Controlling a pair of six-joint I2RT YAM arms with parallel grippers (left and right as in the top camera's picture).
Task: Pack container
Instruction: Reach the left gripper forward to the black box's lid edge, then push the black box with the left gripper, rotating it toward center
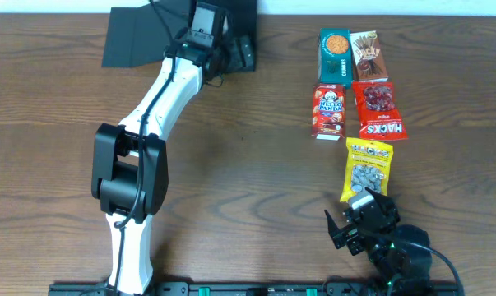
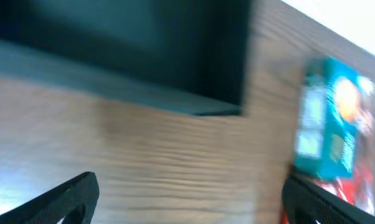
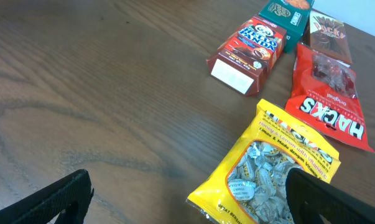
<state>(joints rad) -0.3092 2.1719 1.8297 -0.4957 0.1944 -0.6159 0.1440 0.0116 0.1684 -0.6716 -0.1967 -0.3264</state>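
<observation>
The dark container point(image 1: 136, 37) sits at the table's back left, its flap lid spread to the left; the left arm covers its right part. In the left wrist view its dark wall point(image 2: 143, 56) fills the top. My left gripper point(image 1: 243, 53) is open and empty at the right end of the container; in its own view point(image 2: 187, 199) only bare wood lies between the fingers. My right gripper point(image 1: 354, 222) is open and empty at the front right, its right finger over the lower end of the yellow Hacks bag point(image 3: 274, 168), also in the overhead view point(image 1: 368, 168).
Snack packs lie at the right: a teal box point(image 1: 335, 56), a brown Pocky pack point(image 1: 368, 56), a red Hello Panda box point(image 1: 330, 111) and a red Hacks bag point(image 1: 381, 109). The teal box point(image 2: 333, 127) shows blurred in the left wrist view.
</observation>
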